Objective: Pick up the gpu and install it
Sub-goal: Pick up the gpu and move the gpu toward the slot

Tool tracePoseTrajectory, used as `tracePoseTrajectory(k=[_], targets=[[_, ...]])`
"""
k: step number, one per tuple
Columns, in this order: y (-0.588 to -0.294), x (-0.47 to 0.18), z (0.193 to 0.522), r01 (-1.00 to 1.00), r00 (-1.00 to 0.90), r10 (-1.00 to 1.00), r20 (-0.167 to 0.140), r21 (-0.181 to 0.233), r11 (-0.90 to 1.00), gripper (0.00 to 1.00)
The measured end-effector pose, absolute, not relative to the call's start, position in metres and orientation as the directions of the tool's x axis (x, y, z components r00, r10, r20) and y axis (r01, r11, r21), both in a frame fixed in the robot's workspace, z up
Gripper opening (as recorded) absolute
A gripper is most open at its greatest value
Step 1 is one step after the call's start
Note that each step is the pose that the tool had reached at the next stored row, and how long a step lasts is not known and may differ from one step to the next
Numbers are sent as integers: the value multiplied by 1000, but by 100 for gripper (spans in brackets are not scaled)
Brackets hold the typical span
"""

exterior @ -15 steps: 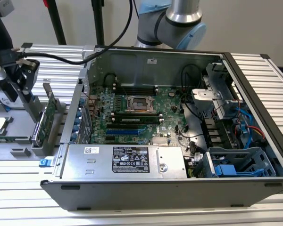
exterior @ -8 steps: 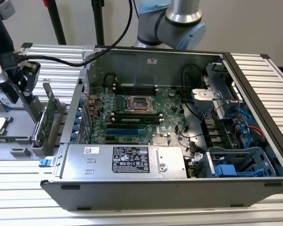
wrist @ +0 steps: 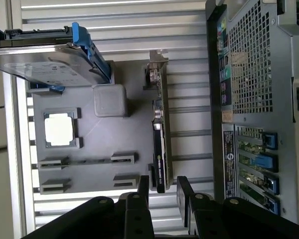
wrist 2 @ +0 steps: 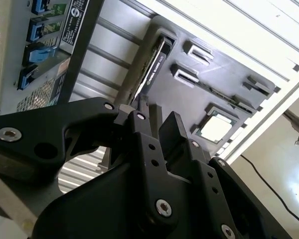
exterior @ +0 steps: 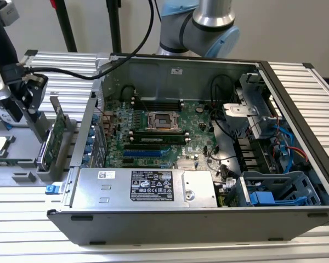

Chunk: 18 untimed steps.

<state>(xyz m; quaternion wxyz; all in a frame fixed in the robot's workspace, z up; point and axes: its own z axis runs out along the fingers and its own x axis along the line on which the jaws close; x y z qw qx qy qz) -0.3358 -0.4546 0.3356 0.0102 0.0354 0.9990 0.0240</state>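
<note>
The gpu (exterior: 57,133) stands on its long edge in a slot of the grey holder plate (exterior: 22,150), at the exterior view's left, outside the open computer case (exterior: 296,104). Its green board faces the case. My gripper (exterior: 32,101) hangs just above and beside it. In the first wrist view the gpu (wrist: 159,144) appears edge-on, its silver bracket at the far end, and the gripper (wrist: 163,191) is open with one black finger (wrist: 143,191) on each side of the card's near end. In the second wrist view the gpu (wrist 2: 152,64) lies just beyond the fingers (wrist 2: 175,127).
A silver hard drive with blue rails (wrist: 45,55) and a processor chip (wrist: 60,129) sit on the same holder plate (wrist: 99,144). Inside the case lie the green motherboard (exterior: 164,129) and a silver power supply (exterior: 142,186). Ribbed aluminium table (exterior: 296,241) surrounds everything.
</note>
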Motion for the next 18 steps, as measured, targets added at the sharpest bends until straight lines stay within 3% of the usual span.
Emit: tracePoseTrajectory(k=[18], targets=[[-455,-336,330,70,-997,71,-19,49,996,100]])
